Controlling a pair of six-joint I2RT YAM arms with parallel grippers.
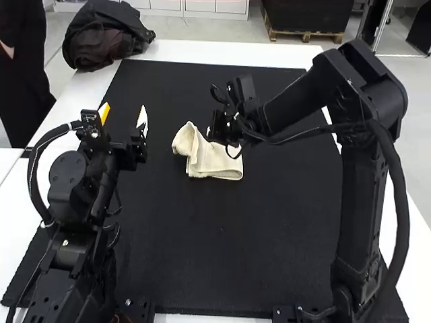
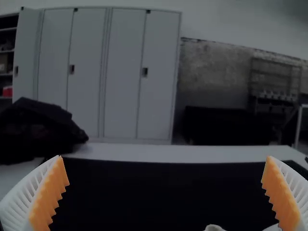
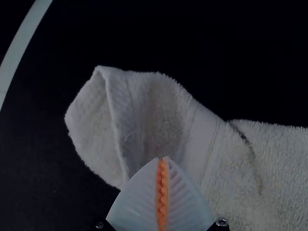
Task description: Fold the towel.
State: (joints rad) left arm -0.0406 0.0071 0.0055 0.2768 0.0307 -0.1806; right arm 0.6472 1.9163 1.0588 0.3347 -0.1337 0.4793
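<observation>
the towel (image 1: 217, 166) lies beneath and just beside the right hand (image 3: 163, 158), on a black mat (image 1: 202, 256) that covers much of the surface (image 1: 269, 56). one part looks folded and fairly flat; the end on the side toward the left hand is bunched, with a flap (image 3: 89, 120) turned over. the right hand is narrow, its pads meeting; whether its tips pinch any cloth, i cannot tell. the left hand (image 1: 123, 110) is spread wide and empty, well apart from the towel.

the likeliest trouble, i judge, is that bunched end: pushing or dragging there could skew the flat part and set a crease. if the tips have no cloth, a lift would change nothing; if they catch more than one layer, a lift could undo the fold.
</observation>
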